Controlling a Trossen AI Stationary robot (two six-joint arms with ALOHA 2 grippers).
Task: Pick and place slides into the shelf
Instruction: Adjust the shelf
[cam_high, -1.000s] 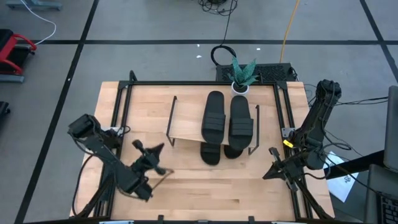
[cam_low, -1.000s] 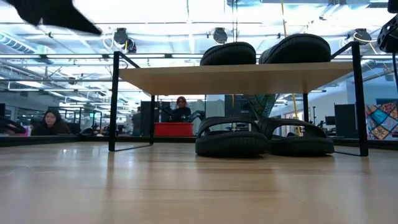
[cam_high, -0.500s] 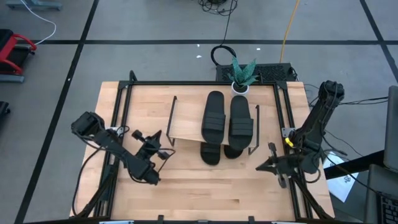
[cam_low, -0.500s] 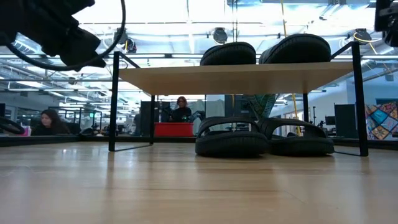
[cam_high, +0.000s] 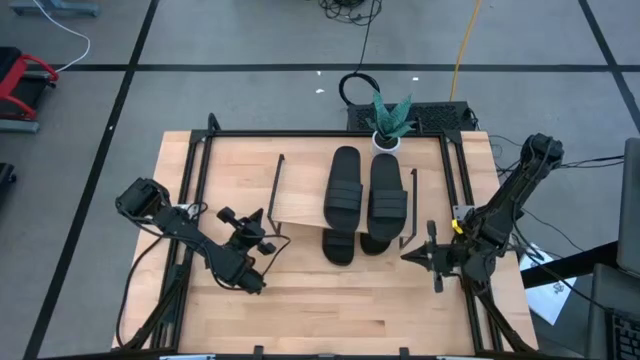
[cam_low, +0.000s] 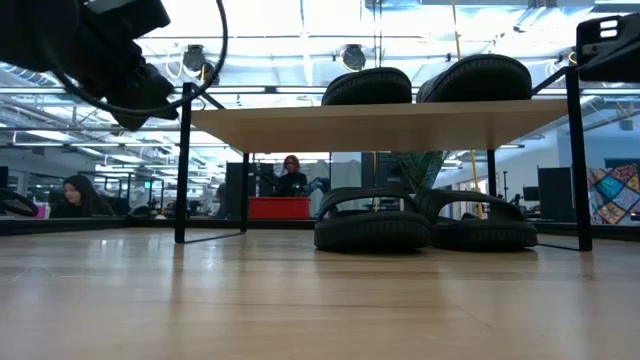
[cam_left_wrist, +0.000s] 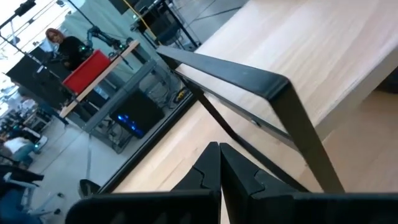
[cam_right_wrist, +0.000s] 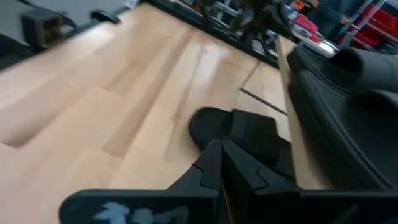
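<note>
The shelf stands mid-table on its thin black wire legs. Two black slides lie side by side on the right half of its light top board. Two more slides rest on the table under the board, their ends poking out toward the near edge. My left gripper is shut and hovers by the shelf's near left corner frame. My right gripper is shut and hovers just right of the shelf's near right corner, facing the lower slide.
A small potted plant stands at the table's far edge behind the shelf. Black rails run along the table's sides. Bare tabletop stretches along the near edge. People sit in the room beyond the table.
My left gripper has swung from the near left part of the table toward the shelf's near left corner, turning as it went. My right gripper has moved left from the table's right rail toward the shelf's near right corner. The slides and shelf have stayed put.
</note>
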